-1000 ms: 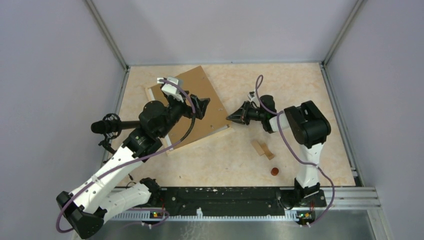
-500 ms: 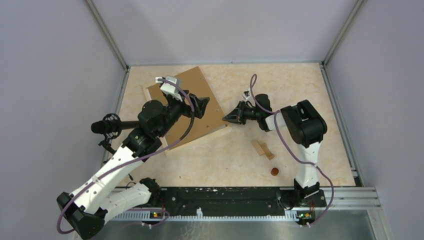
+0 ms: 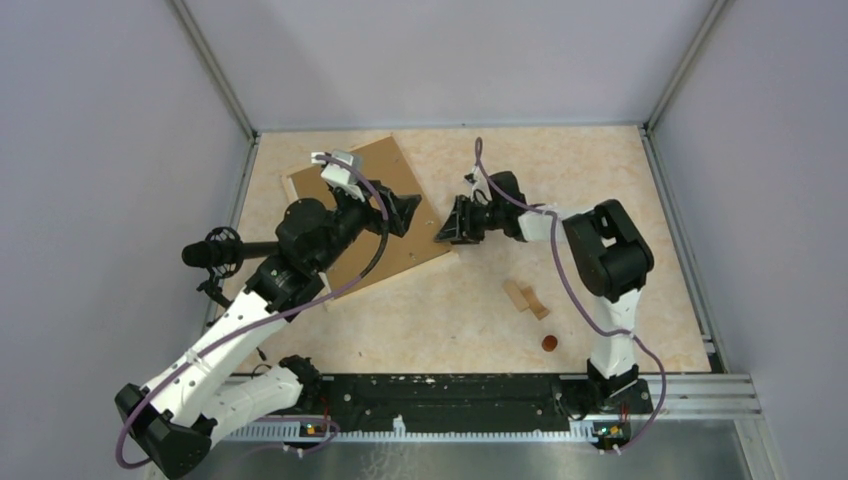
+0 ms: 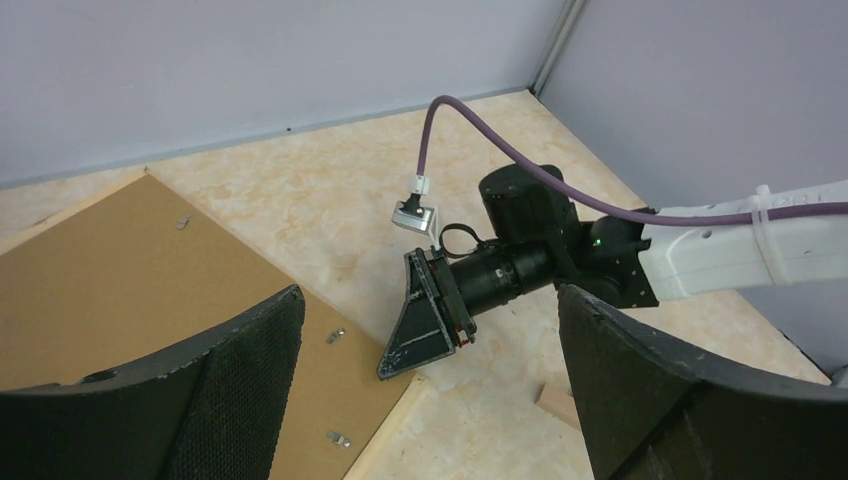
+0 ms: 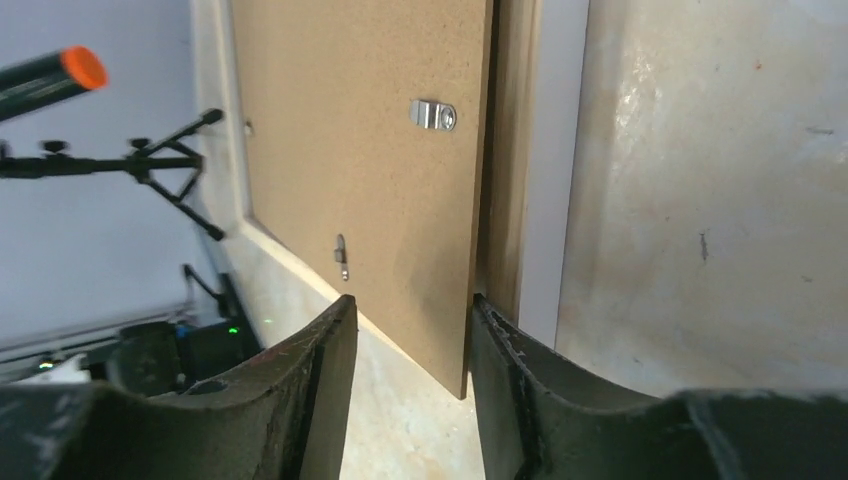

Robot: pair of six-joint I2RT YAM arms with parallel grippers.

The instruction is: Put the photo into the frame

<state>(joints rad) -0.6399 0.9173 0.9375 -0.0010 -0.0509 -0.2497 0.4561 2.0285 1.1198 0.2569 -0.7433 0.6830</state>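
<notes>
The photo [image 3: 400,205] lies face down at the table's back left, its brown board back with small metal clips [image 5: 432,114] showing. The frame [image 3: 291,186] lies under it, with pale slats showing along its edges [image 4: 385,440] [image 5: 508,150]. My left gripper [image 3: 405,212] hovers open and empty over the board's right part; its fingers [image 4: 250,380] frame the view. My right gripper [image 3: 450,226] is open at the board's right corner [image 4: 425,325]. That corner sits between its jaws [image 5: 410,320], with one finger [image 5: 510,380] against the frame slat.
Two small wooden blocks [image 3: 525,298] and a small red disc [image 3: 549,343] lie right of centre, near the right arm. A black rod on a small stand [image 3: 215,252] with an orange tip [image 5: 75,65] stands at the left wall. Grey walls enclose the table.
My right gripper has moved left up to the board's right corner. The board and frame have shifted slightly left. The left arm has stayed still.
</notes>
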